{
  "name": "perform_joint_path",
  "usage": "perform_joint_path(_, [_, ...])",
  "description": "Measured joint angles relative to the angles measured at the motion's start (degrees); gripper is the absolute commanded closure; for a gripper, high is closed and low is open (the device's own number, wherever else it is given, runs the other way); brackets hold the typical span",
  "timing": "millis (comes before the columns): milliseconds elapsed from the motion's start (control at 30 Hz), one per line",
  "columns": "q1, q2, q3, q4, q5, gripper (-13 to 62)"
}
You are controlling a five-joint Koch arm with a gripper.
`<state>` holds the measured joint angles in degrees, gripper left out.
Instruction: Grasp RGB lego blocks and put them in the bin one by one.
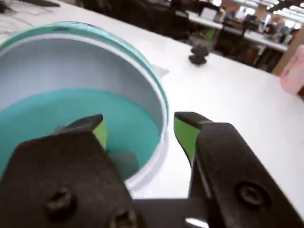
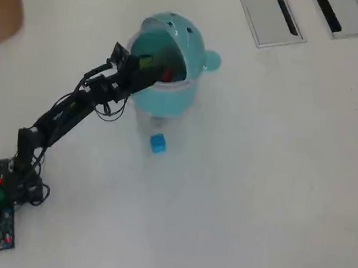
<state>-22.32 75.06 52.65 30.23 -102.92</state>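
Your gripper (image 1: pixel 140 130) has its green-padded jaws spread with nothing between them, poised over the rim of the bin (image 1: pixel 159 90). In the overhead view, a red block (image 2: pixel 167 75) shows inside the bin's opening. The blue block (image 2: pixel 158 143) lies on the table (image 2: pixel 264 182) just beside the bin's base, apart from it.
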Motion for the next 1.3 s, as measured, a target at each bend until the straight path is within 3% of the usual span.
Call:
perform_joint_path(567, [4.22, 21.62, 38.58, 1.93, 0.35, 23.0])
perform_joint_path(1300, [5.63, 21.36, 55.72, -5.54, 0.35, 21.5])
